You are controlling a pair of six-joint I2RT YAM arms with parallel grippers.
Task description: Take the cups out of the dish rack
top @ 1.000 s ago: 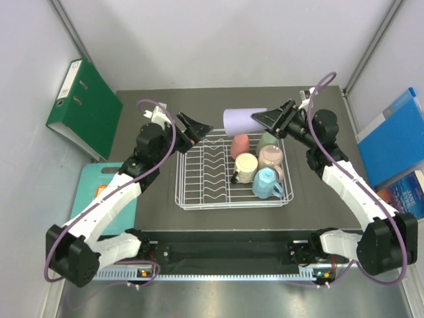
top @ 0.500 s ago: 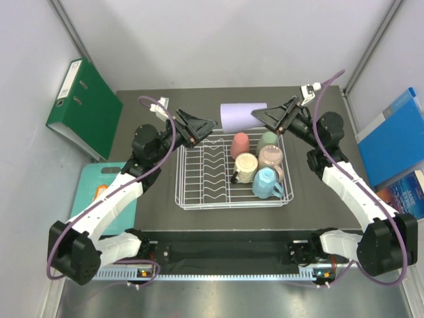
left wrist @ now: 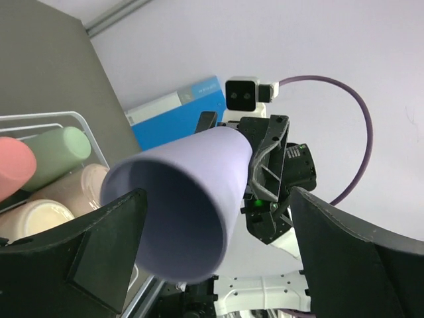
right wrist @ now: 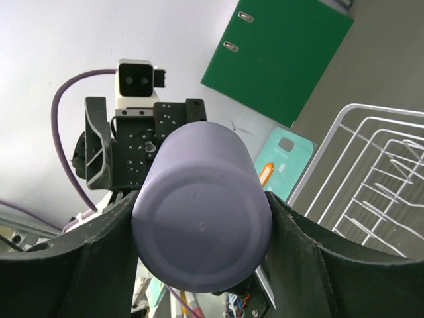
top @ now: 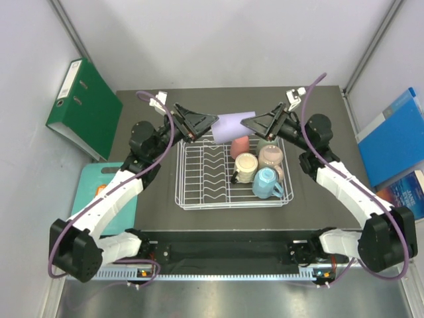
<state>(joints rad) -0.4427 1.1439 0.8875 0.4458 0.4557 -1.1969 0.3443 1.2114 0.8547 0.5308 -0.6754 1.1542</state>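
Observation:
My right gripper (top: 248, 123) is shut on the base end of the lavender cup (top: 231, 126) and holds it on its side above the far edge of the white dish rack (top: 199, 173). My left gripper (top: 212, 124) is open, its fingers on either side of the cup's mouth end. In the left wrist view the cup's open mouth (left wrist: 179, 212) faces the camera between my spread fingers (left wrist: 86, 255). In the right wrist view the cup's base (right wrist: 202, 228) fills the gap between my fingers (right wrist: 308, 265). Pink (top: 240, 143), mint green (top: 267, 140), beige-pink (top: 270, 156), cream (top: 246, 165) and light blue (top: 266, 183) cups sit in the rack's right side.
A green binder (top: 83, 106) leans at the far left. A teal cutting board (top: 99, 192) lies left of the dark mat. Blue folders (top: 396, 142) stand at the right. The rack's left half holds only upright prongs (top: 213, 165).
My right gripper has carried the lavender cup leftward and my left gripper has come right to meet it. The cup's mouth now lies between my left fingers.

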